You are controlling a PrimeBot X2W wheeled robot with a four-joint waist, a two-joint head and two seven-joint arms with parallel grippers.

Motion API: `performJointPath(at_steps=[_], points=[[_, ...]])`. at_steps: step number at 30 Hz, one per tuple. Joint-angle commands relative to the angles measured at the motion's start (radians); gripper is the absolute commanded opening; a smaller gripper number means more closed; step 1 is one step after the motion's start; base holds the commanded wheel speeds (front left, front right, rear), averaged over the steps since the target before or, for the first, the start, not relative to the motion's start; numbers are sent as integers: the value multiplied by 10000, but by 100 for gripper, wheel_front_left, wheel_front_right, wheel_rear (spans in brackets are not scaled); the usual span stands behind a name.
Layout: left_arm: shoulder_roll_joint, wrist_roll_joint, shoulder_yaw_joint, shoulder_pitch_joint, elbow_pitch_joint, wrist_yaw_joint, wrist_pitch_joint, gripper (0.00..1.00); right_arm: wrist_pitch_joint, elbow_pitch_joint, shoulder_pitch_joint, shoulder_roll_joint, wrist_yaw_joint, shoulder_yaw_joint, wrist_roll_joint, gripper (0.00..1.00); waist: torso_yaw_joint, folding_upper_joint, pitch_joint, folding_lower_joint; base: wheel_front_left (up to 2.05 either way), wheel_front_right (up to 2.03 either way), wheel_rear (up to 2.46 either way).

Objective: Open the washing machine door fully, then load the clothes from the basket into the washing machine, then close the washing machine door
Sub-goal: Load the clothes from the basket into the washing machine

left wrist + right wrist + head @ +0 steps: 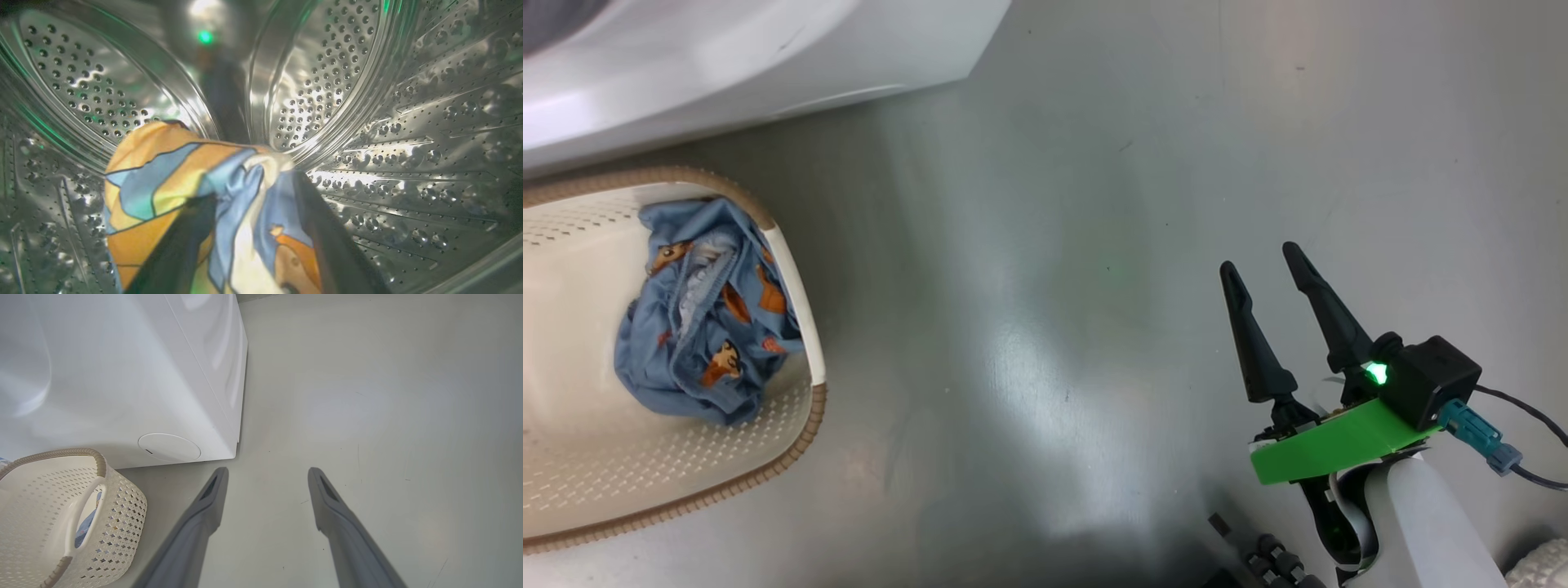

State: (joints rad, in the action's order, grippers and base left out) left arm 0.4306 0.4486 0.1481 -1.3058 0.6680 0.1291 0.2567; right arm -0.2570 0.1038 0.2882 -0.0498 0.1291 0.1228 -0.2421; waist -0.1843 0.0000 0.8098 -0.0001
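Note:
My left gripper (253, 192) is inside the washing machine's steel perforated drum (367, 81), open around a piece of the clothes (163, 183), light blue with a large orange patch. More of the clothes (707, 318) lie bundled in the cream basket (792, 269) on the floor at the left, below the white washing machine (727, 65). My right gripper (1259, 260) hangs open over bare floor at the lower right, well away from the basket. In the right wrist view that right gripper (268, 473) is open, with the basket (122, 506) to its left. The washing machine door is out of view.
The washing machine's front corner (233, 416) and its round hatch (169, 447) stand just behind the basket. Grey floor (1094, 245) stretches between the basket and my right arm. A cable (1527, 408) runs off the right wrist camera.

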Motion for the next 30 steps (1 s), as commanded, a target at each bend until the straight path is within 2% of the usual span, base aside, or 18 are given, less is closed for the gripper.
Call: performJointPath(at_steps=[1, 9, 15, 21, 30], points=[[488, 128, -20, 167, -29, 13, 50, 100, -48, -108, -173, -4, 16, 250, -8, 100, 54, 0, -140, 1, 0, 0, 0], [268, 902, 695, 248, 869, 14, 50, 100, -48, 72, -170, -4, 16, 261, -17, 100, 176, 0, -693, 1, 0, 0, 0], [142, 1118, 729, 565, 1016, 14, 51, 100, -48, 173, -183, -4, 16, 222, -9, 100, 258, 0, -1101, 1, 0, 0, 0], [78, 842, 757, 1363, 729, 15, 51, 100, -48, 312, -213, -4, 16, 160, 54, 100, 445, 0, -1678, 1, 0, 0, 0], [-247, 480, 291, 2955, -91, 15, 51, 100, -48, 532, -364, -4, 16, 93, 230, 100, 798, 0, -2527, 1, 0, 0, 0]])
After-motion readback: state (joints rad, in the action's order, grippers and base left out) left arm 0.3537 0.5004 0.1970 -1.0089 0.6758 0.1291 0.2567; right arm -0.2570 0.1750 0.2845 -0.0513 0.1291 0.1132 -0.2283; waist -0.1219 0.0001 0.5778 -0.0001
